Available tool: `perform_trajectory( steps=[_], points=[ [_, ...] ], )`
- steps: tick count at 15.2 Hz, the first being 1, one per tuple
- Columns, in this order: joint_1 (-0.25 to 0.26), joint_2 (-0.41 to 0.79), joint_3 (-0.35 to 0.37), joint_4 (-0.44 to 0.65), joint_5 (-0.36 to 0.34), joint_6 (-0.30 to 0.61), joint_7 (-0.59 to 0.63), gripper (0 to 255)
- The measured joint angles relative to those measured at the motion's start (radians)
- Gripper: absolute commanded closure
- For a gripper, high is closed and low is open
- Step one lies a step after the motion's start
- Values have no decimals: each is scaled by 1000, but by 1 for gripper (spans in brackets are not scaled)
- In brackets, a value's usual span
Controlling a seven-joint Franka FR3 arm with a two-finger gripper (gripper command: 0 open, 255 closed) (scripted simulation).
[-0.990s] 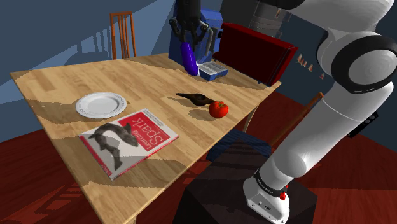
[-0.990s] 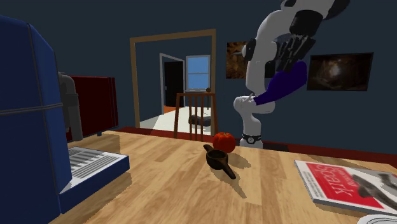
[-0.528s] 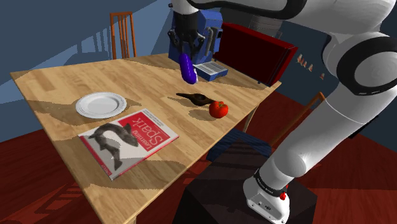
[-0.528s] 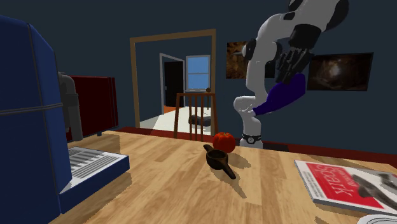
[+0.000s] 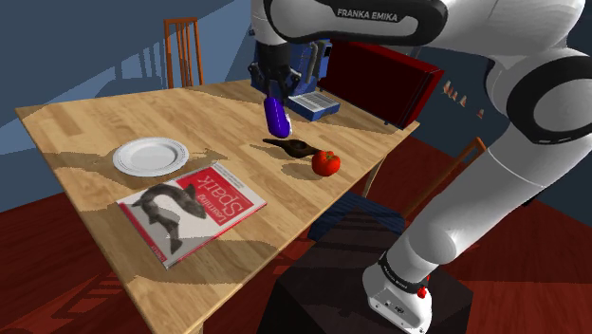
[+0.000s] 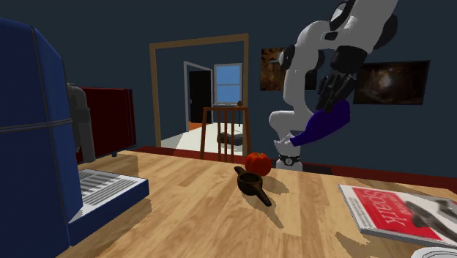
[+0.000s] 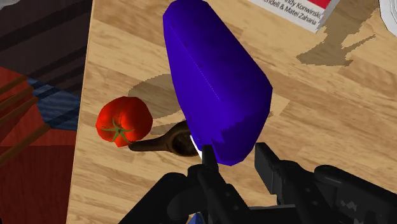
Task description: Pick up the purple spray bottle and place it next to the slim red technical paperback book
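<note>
Gripper (image 5: 276,85) clamped on purple spray bottle (image 5: 278,116) — smooth, rounded body, tilted, in air above wood-grain bench (image 5: 76,128), over dark scoop (image 5: 289,146) beside tomato (image 5: 325,163); flat red book (image 5: 194,209) well apart.

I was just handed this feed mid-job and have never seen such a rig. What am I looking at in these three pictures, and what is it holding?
It is one white robot arm on a box stand, ending in a black two-fingered pincer. The shoulder view looks down over the wooden table from beside the stand; the second exterior view faces the arm across the table; the wrist view looks along the pincer. On the table are a white plate, a red book, a tomato, a dark scoop and a blue machine. The pincer is shut on a purple bottle, held in the air above the table.
</note>
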Motion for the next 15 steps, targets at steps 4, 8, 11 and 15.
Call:
perform_trajectory(
  steps=[4,8,11,15],
  points=[
    [0,-8,-2,-59,2,50,13,255],
    [-1,-11,-3,-114,2,101,27,255],
    [-1,-13,-4,-154,1,138,38,255],
    [-1,-2,-3,-196,-7,186,57,255]
  ],
)
